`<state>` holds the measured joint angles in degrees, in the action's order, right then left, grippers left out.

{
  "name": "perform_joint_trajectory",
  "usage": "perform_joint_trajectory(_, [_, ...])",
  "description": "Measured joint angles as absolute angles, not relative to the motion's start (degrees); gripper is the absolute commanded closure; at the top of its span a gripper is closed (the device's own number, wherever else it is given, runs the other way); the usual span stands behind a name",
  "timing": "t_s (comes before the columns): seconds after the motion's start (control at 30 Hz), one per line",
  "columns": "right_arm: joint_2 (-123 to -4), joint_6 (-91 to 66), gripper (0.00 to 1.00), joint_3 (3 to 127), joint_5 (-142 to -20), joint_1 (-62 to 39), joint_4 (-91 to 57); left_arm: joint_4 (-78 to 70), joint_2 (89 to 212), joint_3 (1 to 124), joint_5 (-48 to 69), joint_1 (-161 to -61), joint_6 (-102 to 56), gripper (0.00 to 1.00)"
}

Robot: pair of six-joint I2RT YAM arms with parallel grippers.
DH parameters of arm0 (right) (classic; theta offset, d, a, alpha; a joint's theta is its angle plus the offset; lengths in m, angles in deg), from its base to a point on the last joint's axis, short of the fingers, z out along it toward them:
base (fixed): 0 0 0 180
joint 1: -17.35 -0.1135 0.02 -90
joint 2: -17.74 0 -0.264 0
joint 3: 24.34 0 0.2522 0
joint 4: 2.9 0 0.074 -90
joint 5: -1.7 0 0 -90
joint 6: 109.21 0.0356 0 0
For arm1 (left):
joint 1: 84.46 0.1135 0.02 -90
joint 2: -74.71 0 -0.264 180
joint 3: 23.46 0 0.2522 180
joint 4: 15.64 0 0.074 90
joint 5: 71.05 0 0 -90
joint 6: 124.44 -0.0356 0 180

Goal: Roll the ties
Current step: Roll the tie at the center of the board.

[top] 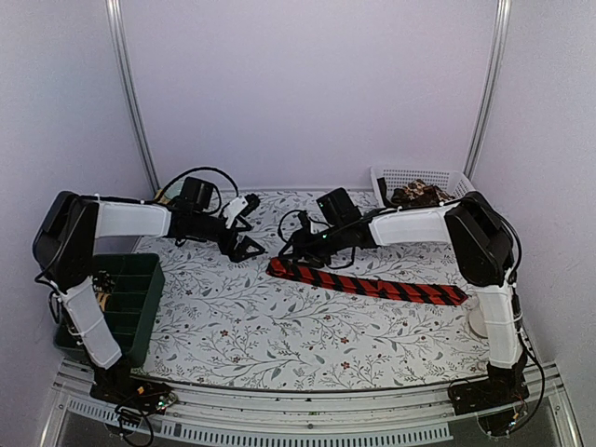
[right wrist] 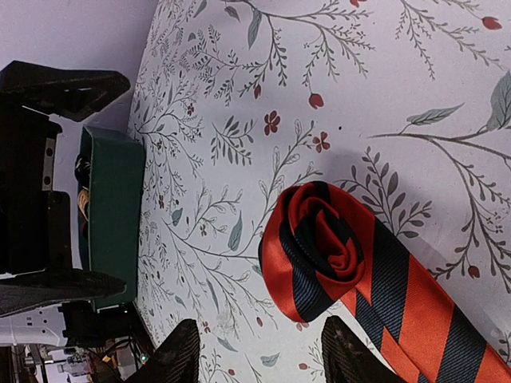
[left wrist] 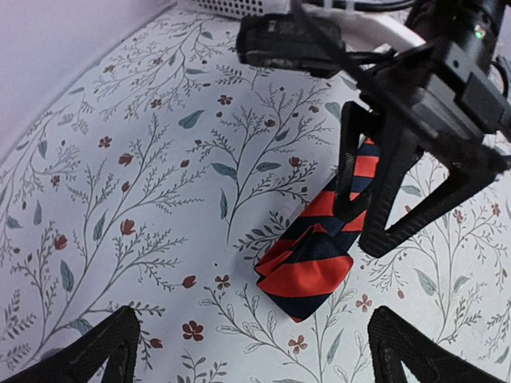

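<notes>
lab test booth: plain white walls (top: 307,84), metal frame rails (top: 131,93) (floral tablecloth (top: 279,317) as work surface).

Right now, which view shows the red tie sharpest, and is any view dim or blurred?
Right wrist: the red tie is sharpest, coil and stripes crisp; left wrist: also clear and evenly lit; top external: the tie is small and soft, the light flat, no glare.

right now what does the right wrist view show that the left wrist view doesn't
Only the right wrist view: the spiral of the tie seen end-on at its rolled end, and the green bin by the table edge. Only the left wrist view: the right end effector standing over the strip just behind the roll, and a bit of the white basket. Both show the red and black striped tie lying on the floral table cover.
</notes>
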<state>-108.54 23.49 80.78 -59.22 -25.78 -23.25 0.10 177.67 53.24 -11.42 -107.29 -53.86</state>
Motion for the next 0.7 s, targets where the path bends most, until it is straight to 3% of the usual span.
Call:
perform_joint_trajectory(0.33, [-110.20,25.24,0.51,80.97,-59.26,-25.91,-22.05,25.67,188.22,76.32,-22.88,-106.62,-86.58,0.02])
perform_joint_trajectory(0.7, [-111.33,27.14,0.53,80.97,-59.26,-26.26,-21.37,37.02,196.51,79.86,-22.07,-109.19,-98.77,0.04])
